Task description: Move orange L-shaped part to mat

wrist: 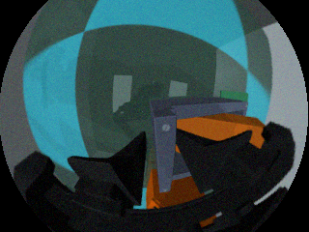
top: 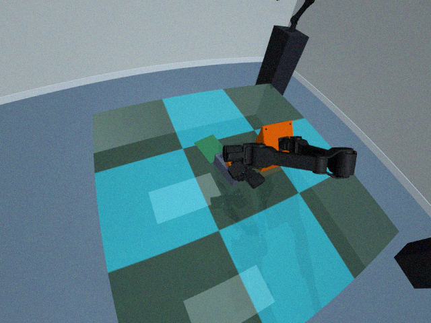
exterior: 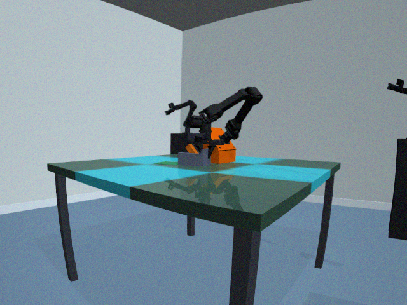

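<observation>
The arm [top: 299, 156] reaches from its orange base [top: 276, 133], right of centre in the top view, across to the left, with its elbow bent high at the right and the forearm sloping down toward the grey tray [top: 222, 168]. In the side view the elbow [exterior: 251, 93] stands as the highest joint, above and right of the tray [exterior: 194, 159], and the wrist bends steeply downward over it. The gripper [top: 245, 173] hangs low over the tray's near end, its fingers partly spread and holding nothing. In the wrist view the two dark fingers straddle the tray's grey wall [wrist: 164, 149], with the orange part [wrist: 219, 130] just beyond them. In the side view one end of the orange part [exterior: 191, 148] sticks up tilted above the tray rim, at the tray's left end, while the rest is hidden in the pocket; whether a fingertip touches it cannot be made out. The green mat [top: 209, 146] lies flat just beside the tray, toward the upper left in the top view.
</observation>
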`<state>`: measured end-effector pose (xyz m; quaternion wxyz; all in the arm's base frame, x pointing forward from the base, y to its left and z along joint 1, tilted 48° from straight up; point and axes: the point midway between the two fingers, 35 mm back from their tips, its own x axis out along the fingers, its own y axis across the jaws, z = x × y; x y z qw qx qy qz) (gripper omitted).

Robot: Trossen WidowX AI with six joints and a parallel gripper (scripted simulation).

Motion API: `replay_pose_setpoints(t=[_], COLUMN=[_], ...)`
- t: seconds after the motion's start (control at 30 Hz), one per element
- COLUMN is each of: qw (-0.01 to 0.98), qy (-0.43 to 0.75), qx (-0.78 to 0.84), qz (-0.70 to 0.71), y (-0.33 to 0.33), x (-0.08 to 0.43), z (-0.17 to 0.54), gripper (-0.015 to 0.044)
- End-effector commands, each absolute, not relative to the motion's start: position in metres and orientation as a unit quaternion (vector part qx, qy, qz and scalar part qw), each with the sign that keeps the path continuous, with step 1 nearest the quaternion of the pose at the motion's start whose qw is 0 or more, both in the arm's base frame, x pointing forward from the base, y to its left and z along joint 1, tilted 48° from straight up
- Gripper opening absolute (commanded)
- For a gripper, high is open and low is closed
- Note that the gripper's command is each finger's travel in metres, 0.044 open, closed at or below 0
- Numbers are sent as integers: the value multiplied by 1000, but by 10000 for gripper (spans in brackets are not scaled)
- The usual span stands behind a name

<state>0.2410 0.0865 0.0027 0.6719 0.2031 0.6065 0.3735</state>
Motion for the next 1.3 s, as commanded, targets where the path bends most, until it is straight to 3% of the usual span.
replay_pose_setpoints(t=[0.0, 0.27, 0.53, 1.27], qw=[672, 671, 671, 671], qy=[607, 609, 610, 609], qx=[203, 203, 203, 208], qz=[373, 370, 370, 368], y=[86, 78, 6, 7], x=[240, 239, 242, 242], z=[9, 21, 71, 70], gripper=[180, 180, 180, 180])
